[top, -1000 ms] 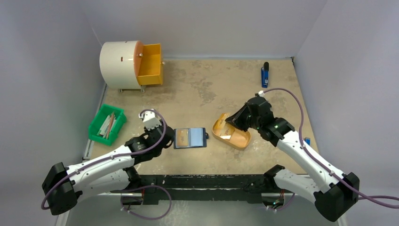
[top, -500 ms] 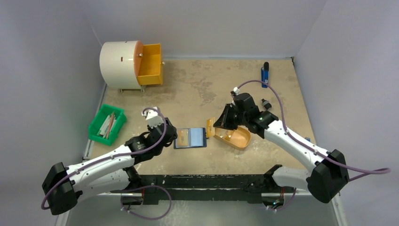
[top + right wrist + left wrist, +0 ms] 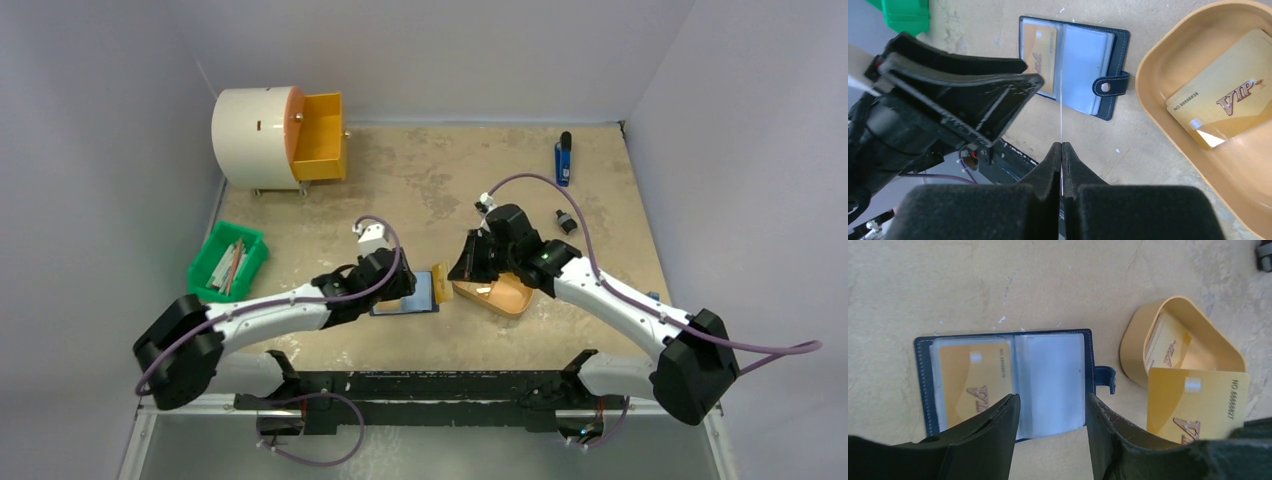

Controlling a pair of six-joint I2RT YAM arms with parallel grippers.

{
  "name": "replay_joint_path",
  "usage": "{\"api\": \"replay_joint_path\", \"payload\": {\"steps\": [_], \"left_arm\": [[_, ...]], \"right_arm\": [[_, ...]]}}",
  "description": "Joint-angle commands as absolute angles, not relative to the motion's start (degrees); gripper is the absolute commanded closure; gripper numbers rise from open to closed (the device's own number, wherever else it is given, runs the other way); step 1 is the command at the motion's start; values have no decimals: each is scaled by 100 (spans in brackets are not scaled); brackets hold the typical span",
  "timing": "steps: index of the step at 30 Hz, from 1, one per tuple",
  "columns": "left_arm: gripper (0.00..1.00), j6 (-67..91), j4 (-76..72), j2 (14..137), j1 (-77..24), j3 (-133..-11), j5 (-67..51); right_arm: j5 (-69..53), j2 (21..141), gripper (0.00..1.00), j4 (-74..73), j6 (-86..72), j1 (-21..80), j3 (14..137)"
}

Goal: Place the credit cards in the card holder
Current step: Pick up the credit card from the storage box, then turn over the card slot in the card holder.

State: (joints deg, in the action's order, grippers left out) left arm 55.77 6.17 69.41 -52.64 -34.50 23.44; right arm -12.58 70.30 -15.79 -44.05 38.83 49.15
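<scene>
Tabletop (image 3: 420, 180): three cards (image 3: 1193, 400), one holder (image 3: 1053, 375).

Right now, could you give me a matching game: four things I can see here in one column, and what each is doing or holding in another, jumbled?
Things:
1. card holder
2. orange tray
3. right end effector
4. green bin

States:
A. long sticks inside
B. shut on a gold card
C. lying open on the table, one pocket filled
D. loose gold card inside

Pairs: 1-C, 2-D, 3-B, 4-A
</scene>
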Motion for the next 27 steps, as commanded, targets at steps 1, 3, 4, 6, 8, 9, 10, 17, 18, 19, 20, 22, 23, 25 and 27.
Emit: {"api": "replay_joint_path", "payload": {"steps": [1,3,4,6,8,9,10,17,18,19,20,22,23,25,27], "left_arm": [[49,5289,367,7741,-5346,-4019,1969],[48,5283,306,7982,-5450,-4101,2002],[47,5284,304,8071,-5514,-4137,2076],[46,5287,369,8274,-5588,-4270,2207],[45,5275,453,8414,-5613,-4353,2287],[45,5267,478,8480,-5629,-4375,2327],[45,5256,505,8537,-5628,-4391,2362],[51,5274,681,8844,-5633,-4405,2659],[51,5283,700,8856,-5634,-4385,2696],[51,5293,711,8863,-5628,-4367,2718],[51,5301,710,8864,-5640,-4348,2744],[53,5306,712,8855,-5633,-4305,2796],[54,5308,710,8871,-5638,-4288,2815],[57,5307,712,8917,-5634,-4269,2865],[61,5307,705,8974,-5637,-4243,2877]], "right_arm": [[-1140,6891,100,-1461,-4236,3885,4835],[-1139,6872,100,-1456,-4228,3885,4782],[-1154,6871,100,-1452,-4228,3885,4754],[-1177,6862,100,-1440,-4228,3885,4702],[-1177,6869,100,-1390,-4246,3884,4660],[-1178,6869,100,-1348,-4265,3885,4642],[-1185,6874,100,-1323,-4275,3885,4622],[-1195,6900,100,-1249,-4312,3884,4586],[-1195,6904,100,-1248,-4315,3885,4594],[-1203,6900,100,-1248,-4311,3885,4596],[-1204,6897,100,-1248,-4314,3880,4604],[-1204,6899,100,-1248,-4305,3885,4614],[-1211,6907,100,-1244,-4305,3885,4619],[-1219,6909,100,-1239,-4305,3885,4626],[-1222,6904,100,-1239,-4302,3885,4639]]}}
